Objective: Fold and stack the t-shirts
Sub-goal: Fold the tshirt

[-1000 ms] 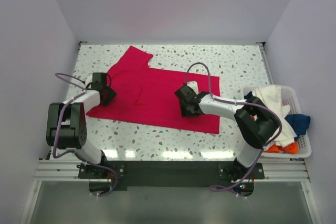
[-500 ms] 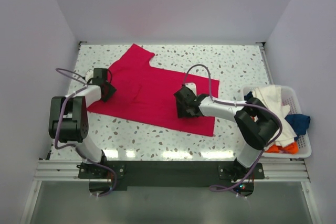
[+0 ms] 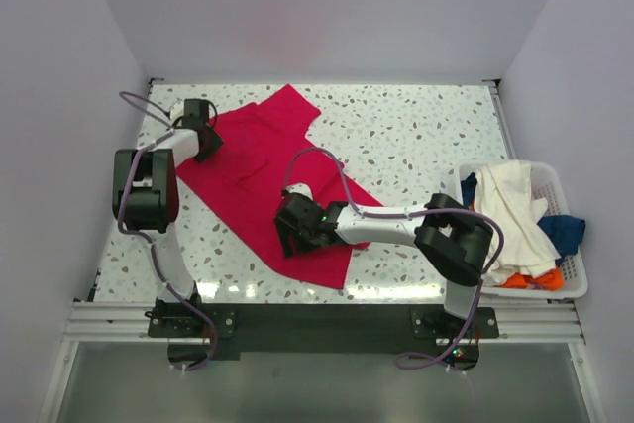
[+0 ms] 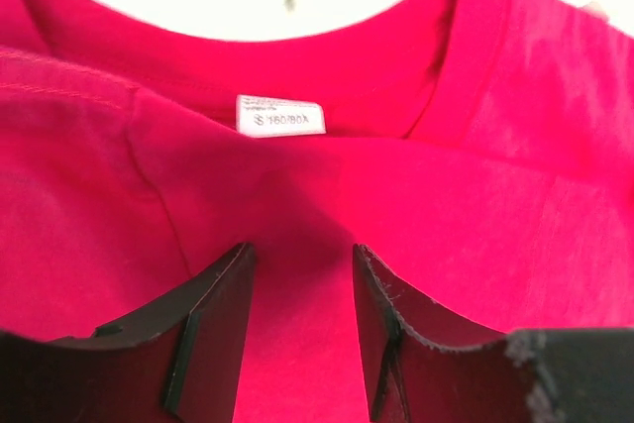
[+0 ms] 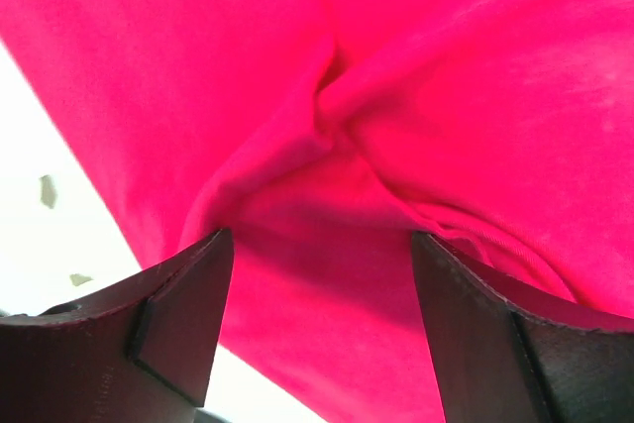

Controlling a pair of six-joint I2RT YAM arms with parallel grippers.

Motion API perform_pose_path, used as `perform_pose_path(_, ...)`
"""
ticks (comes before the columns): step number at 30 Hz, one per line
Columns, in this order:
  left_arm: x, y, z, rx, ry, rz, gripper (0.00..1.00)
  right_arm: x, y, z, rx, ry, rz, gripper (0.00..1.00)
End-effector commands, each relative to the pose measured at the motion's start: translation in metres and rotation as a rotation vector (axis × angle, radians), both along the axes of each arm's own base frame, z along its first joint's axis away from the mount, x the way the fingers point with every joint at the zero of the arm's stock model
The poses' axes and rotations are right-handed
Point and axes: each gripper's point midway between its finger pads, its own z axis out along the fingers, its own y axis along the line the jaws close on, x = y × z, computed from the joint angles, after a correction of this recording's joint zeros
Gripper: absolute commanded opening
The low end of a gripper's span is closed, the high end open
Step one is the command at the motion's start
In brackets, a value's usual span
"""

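Observation:
The crimson-red t-shirt (image 3: 260, 167) lies spread at a slant from the table's back middle down toward the front. My left gripper (image 3: 205, 136) rests on its collar end. In the left wrist view the jaws (image 4: 302, 250) stand apart with flat red cloth (image 4: 446, 195) between them, the neck label (image 4: 281, 115) just ahead. My right gripper (image 3: 291, 234) sits on the shirt's near end. Its jaws (image 5: 322, 235) stand wide over the red cloth (image 5: 446, 76), which bunches into a ridge ahead of them. Neither pinches a fold.
A white slatted basket (image 3: 567, 289) stands at the right edge with a cream-white shirt (image 3: 510, 205), a dark blue one (image 3: 565, 230) and an orange one (image 3: 525, 281) piled in it. White walls close in the speckled table (image 3: 426, 136) on three sides.
The red shirt has swung round from lying across the table to a slant. My left gripper moved toward the back with the collar end. The right gripper moved left and nearer with the hem end.

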Motion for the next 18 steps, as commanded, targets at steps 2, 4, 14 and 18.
perform_pose_path(2, 0.005, -0.029, -0.04, -0.004, 0.137, -0.16, 0.5, -0.015, 0.012, 0.013, 0.048, 0.083, 0.016, 0.79)
perform_pose_path(4, 0.025, -0.04, -0.043, 0.0, 0.13, -0.214, 0.52, -0.003, 0.011, 0.038, 0.05, 0.01, 0.009, 0.81)
perform_pose_path(14, 0.1, -0.115, -0.037, -0.038, 0.071, -0.513, 0.59, 0.05, -0.073, 0.04, -0.031, -0.09, -0.125, 0.89)
perform_pose_path(18, 0.115, -0.151, -0.041, -0.107, 0.049, -0.64, 0.66, 0.057, -0.086, 0.029, -0.093, -0.106, -0.125, 0.89)
